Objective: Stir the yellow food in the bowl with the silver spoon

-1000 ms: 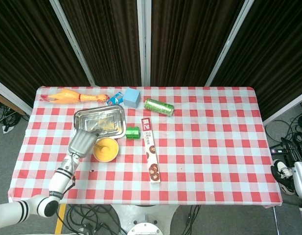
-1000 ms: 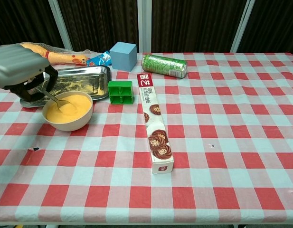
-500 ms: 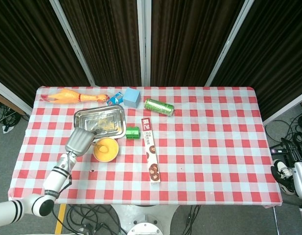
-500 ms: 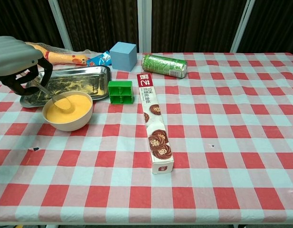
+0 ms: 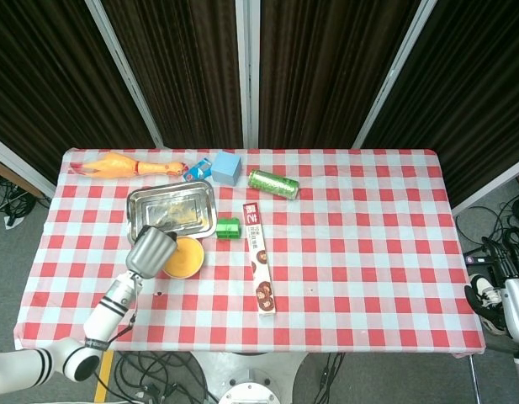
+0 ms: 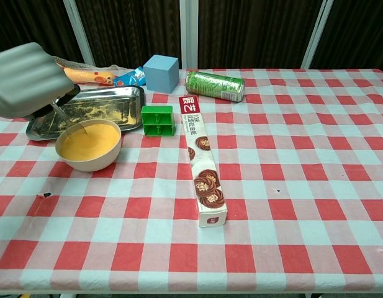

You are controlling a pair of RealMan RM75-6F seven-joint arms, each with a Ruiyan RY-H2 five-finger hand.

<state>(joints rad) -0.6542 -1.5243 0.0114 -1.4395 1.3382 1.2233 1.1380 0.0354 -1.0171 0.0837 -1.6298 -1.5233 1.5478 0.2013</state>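
A cream bowl (image 6: 92, 162) of smooth yellow food (image 6: 90, 140) stands at the left of the table; in the head view the bowl (image 5: 185, 259) lies just right of my hand. My left hand (image 6: 28, 81) grips the handle of the silver spoon (image 6: 68, 119), which slants down into the food. From above, the left hand (image 5: 150, 251) covers the bowl's left rim and hides the spoon. The right hand appears only at the right edge of the head view.
Behind the bowl lies a steel tray (image 6: 110, 105) with crumbs. A green block (image 6: 157, 120), a long cookie box (image 6: 201, 164), a green can (image 6: 214, 85), a blue cube (image 6: 161, 72) and a rubber chicken (image 5: 123, 164) sit nearby.
My left hand swung back and then forward and to the right, now closer over the bowl's left rim. The spoon stands steeper in the food.
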